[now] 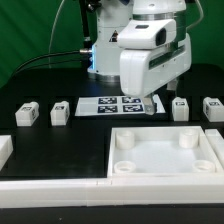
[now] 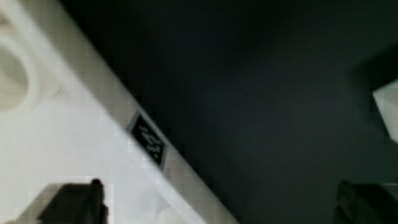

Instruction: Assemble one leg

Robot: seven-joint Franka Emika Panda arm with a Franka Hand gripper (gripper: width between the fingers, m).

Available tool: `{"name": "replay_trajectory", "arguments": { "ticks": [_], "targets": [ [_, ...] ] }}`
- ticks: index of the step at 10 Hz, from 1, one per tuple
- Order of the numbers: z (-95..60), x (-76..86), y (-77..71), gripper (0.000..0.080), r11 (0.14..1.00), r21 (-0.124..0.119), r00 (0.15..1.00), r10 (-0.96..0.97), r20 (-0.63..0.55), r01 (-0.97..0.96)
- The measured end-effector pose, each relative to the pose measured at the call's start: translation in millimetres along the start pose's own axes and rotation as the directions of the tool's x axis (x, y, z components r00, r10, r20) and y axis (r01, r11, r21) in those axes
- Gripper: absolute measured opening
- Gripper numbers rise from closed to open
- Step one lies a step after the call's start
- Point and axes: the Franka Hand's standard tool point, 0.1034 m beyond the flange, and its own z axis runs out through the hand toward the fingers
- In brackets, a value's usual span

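Note:
Several legs stand in a row on the black table: two on the exterior view's left [image 1: 27, 114] [image 1: 60, 112] and two on its right [image 1: 180, 108] [image 1: 212, 107]. Each is a small white block with a tag. My gripper [image 1: 149, 103] hangs low over the table between the marker board [image 1: 118, 104] and the large white tray-like part [image 1: 165, 152]. In the wrist view my gripper [image 2: 221, 205] is open, its dark fingertips [image 2: 71, 200] far apart. The tray part's tagged edge [image 2: 151, 140] runs below them. Nothing is held.
A white block [image 1: 3, 148] shows at the exterior view's left edge. A long white bar [image 1: 100, 195] lies along the front. A white object's corner [image 2: 386, 108] shows at the wrist view's edge. The arm's base [image 1: 105, 40] stands behind the marker board.

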Motion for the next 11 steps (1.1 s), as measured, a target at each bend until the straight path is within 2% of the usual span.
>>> {"name": "replay_trajectory", "arguments": {
  "ticks": [3, 6, 9, 11],
  "targets": [
    [2.0, 5.1, -12.9, 0.0649, 0.929, 0.022, 0.929, 0.371, -0.003, -0.370],
    [6.3, 11.6, -30.4, 0.0649, 0.767, 0.042, 0.768, 0.641, 0.008, -0.641],
    [12.7, 20.7, -51.7, 0.0649, 0.760, 0.046, 0.761, 0.648, 0.020, -0.648],
    [14.0, 32.2, -73.8, 0.0649, 0.756, 0.050, 0.758, 0.652, 0.025, -0.652]
  ]
}}
